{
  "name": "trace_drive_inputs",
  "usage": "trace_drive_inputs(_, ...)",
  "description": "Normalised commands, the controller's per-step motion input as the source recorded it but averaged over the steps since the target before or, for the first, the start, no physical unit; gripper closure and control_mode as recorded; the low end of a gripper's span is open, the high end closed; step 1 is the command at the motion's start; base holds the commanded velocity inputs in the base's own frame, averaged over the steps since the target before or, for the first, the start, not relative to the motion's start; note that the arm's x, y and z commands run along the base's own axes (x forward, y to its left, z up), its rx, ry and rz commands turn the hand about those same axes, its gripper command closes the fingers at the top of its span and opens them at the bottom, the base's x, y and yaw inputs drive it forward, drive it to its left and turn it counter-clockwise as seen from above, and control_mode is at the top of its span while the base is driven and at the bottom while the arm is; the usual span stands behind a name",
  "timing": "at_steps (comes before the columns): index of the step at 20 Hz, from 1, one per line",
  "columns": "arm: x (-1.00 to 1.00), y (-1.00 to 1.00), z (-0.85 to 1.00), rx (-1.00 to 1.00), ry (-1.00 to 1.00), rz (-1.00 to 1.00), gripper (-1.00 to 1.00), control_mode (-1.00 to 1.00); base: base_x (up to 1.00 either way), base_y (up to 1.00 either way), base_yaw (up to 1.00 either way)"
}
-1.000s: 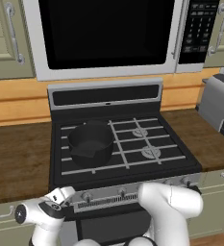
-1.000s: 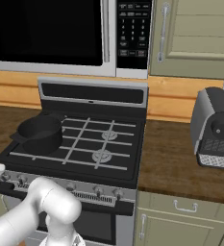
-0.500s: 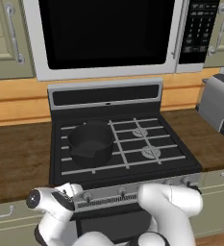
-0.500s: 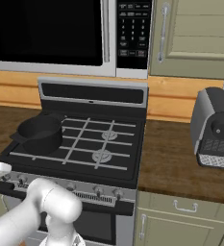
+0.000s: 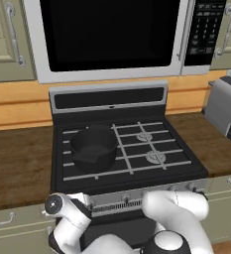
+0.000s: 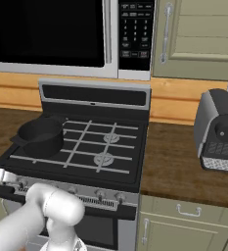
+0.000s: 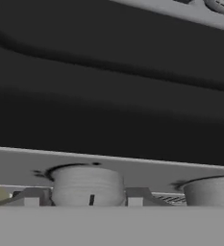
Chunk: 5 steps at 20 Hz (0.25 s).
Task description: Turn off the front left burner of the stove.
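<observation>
The stove [image 5: 112, 149] stands between two brown wooden counters [image 5: 18, 163], under a big microwave [image 5: 107, 37] with a black door. Pale green cabinets [image 6: 198, 29] hang on the wall, and a grey coffee machine [image 6: 217, 130] stands on the right counter.

A dark saucepan [image 5: 93, 147] sits on the left side of the black grates; nothing can be seen inside it. The front left burner [image 5: 87, 171] is under the saucepan, its cap not visible.

The gripper [image 7: 83, 201] is low at the left end of the silver knob strip [image 5: 137, 198]. In the hand view its two fingertips [image 7: 32, 197] stand on both sides of a round knob [image 7: 87, 185], close to it; whether they press it I cannot tell. A second knob [image 7: 209, 191] is to the right.
</observation>
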Motion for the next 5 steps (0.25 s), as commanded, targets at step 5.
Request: trace_drive_inputs(5,0.0,0.0,0.0,0.0,0.0,0.0,1.0,-1.0,0.0,0.0,0.0)
